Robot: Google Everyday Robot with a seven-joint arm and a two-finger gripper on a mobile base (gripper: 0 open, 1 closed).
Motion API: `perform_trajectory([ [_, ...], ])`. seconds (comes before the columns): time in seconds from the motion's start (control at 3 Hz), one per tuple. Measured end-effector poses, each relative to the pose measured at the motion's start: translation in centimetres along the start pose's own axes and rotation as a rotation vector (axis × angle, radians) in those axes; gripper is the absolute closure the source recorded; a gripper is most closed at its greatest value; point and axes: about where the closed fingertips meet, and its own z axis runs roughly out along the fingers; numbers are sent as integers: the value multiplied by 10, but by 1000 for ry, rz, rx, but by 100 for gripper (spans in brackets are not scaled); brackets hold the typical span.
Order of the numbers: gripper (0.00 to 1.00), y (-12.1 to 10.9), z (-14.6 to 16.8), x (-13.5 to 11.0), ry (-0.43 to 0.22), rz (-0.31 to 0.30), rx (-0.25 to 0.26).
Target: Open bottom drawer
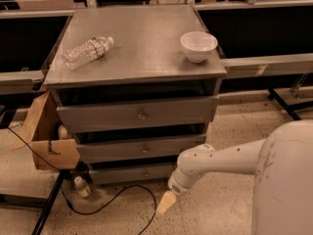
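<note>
Hovering near bottom drawer [122, 173]: one claw [165, 204]

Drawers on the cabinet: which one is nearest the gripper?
The bottom drawer, the slimmest and lowest front. The gripper hangs by the floor below its right end; the middle drawer and top drawer sit higher.

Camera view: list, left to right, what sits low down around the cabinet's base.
From the left: cardboard box → small bottle standing on the floor → bottom drawer's knob → end effector, hanging low, below and right of that knob.
</note>
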Motion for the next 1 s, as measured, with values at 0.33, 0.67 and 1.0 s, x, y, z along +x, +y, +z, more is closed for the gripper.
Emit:
perform_trajectory([
  [0.33, 0, 3, 4, 2, 6, 1, -8],
  [0.67, 0, 5, 6, 1, -12, -28, -2],
  [1.0, 0, -11, 25, -3, -89, -85, 2],
])
